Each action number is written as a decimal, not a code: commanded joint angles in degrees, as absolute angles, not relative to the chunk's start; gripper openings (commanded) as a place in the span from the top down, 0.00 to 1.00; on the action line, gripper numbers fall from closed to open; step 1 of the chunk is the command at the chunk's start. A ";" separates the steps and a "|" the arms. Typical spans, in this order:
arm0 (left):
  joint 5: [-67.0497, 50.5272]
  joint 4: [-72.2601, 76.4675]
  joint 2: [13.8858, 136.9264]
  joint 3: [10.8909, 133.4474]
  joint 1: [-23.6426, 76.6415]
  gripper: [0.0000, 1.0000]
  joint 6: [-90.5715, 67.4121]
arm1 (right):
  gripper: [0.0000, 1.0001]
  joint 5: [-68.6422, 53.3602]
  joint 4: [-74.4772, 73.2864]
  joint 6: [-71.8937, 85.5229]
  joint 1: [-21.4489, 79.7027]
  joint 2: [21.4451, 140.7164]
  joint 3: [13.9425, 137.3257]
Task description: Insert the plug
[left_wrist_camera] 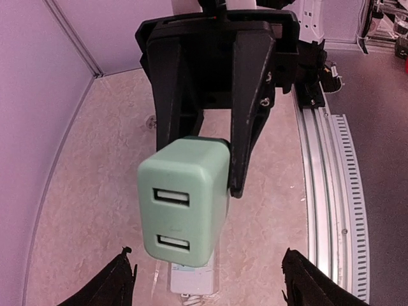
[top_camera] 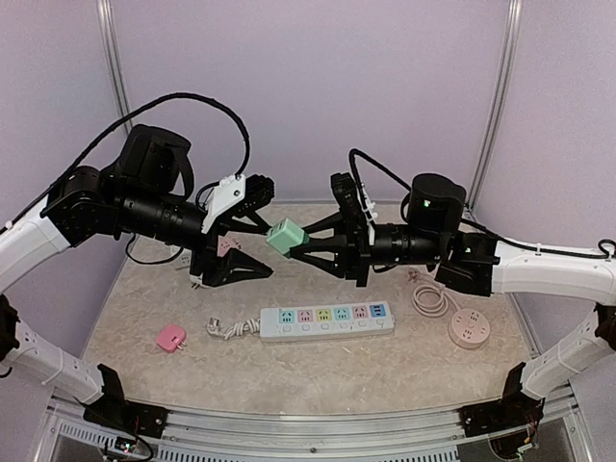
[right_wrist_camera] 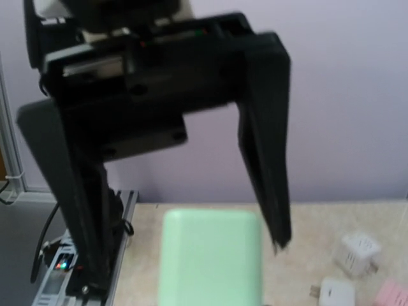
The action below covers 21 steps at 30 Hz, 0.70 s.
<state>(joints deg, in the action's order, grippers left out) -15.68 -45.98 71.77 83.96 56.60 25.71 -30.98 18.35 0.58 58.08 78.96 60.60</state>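
Observation:
A mint-green plug [top_camera: 286, 236] with two USB ports hangs in mid-air above the table; my right gripper [top_camera: 293, 241] is shut on it from the right. The left wrist view shows that plug [left_wrist_camera: 188, 204] end-on, pinched between the right gripper's black fingers [left_wrist_camera: 245, 127]. My left gripper [top_camera: 268, 248] faces it from the left, jaws spread wide and not touching it; its fingertips [left_wrist_camera: 121, 280] sit at the bottom edge of its own view. A white power strip [top_camera: 327, 320] with coloured sockets lies below on the table.
A pink plug [top_camera: 171, 337] lies left of the strip's coiled cord [top_camera: 231, 329]. A round pink socket [top_camera: 469, 330] with a looped cable sits at the right. Small white adapters [right_wrist_camera: 357, 252] rest on the table beyond the left arm.

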 commanded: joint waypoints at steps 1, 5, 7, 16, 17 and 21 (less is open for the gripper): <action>-21.20 -46.05 73.66 88.75 56.88 0.27 20.94 | 1.00 -32.85 22.31 -1.79 58.47 77.46 59.80; -21.37 -45.85 75.08 90.29 57.12 0.39 20.03 | 1.00 -32.46 22.55 -2.41 58.45 76.53 59.10; -21.30 -45.48 75.64 90.73 57.20 0.46 19.39 | 1.00 -32.68 22.63 -2.61 58.45 76.06 59.00; -19.33 -45.01 77.66 92.95 59.32 0.59 18.70 | 1.00 -32.34 22.56 -2.31 58.53 75.55 58.89; -19.16 -45.07 77.85 93.37 59.49 0.61 18.67 | 1.00 -32.15 22.31 -2.47 58.55 75.43 58.87; -19.13 -45.66 78.22 94.43 59.81 0.64 19.02 | 1.00 -31.90 22.25 -2.72 58.54 75.26 58.65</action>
